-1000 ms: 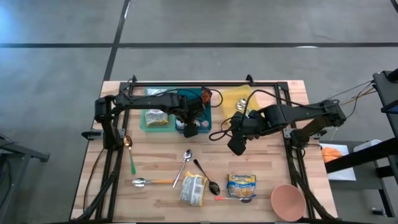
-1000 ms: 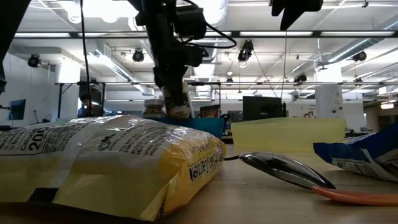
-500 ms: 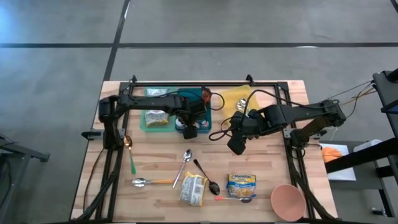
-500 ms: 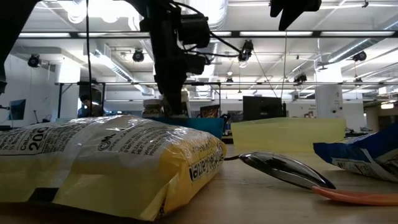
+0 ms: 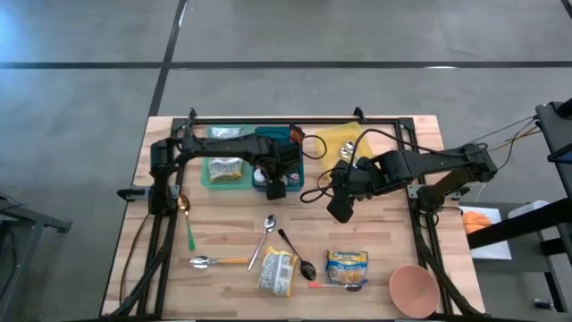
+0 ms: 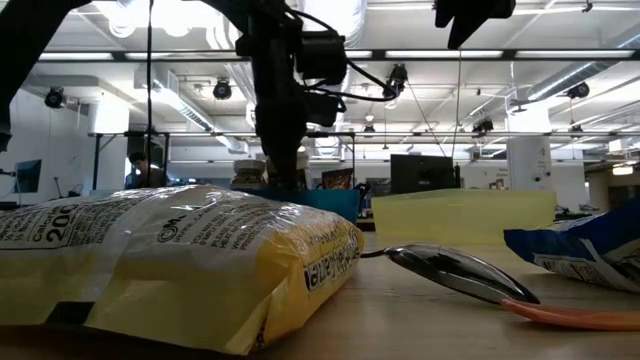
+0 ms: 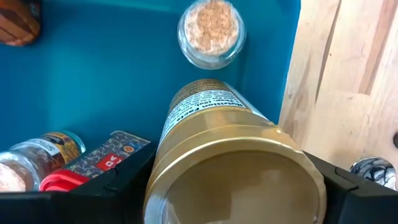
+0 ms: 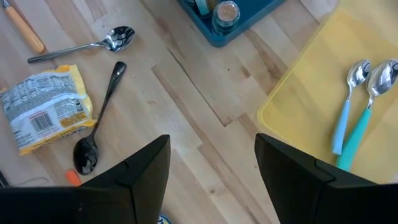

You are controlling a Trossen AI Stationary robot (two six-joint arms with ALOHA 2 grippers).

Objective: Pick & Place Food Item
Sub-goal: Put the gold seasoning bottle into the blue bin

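My left gripper is shut on a jar with a gold lid and a printed label, over the front part of the teal bin. The bin also holds small spice jars and a packet. My right gripper hangs open above the bare wood at mid table, with nothing between its fingers. A yellow food packet and a blue one lie flat near the table's front edge. My left gripper pinches the jar at its lid end between its two fingers, one on each side. The fingers point down from above. The jar hangs lid up, its lower end down inside the teal bin; whether it touches the floor I cannot tell.
Several spoons lie loose between the bin and the packets. A yellow tray with spoons sits at the back, right of the bin. A pink bowl stands at the front right corner. Black frame rails run along the table's left, right and far sides.
My left gripper has gone down with the jar, which has sunk toward the teal bin's floor and stays lid up. The grip has not changed.
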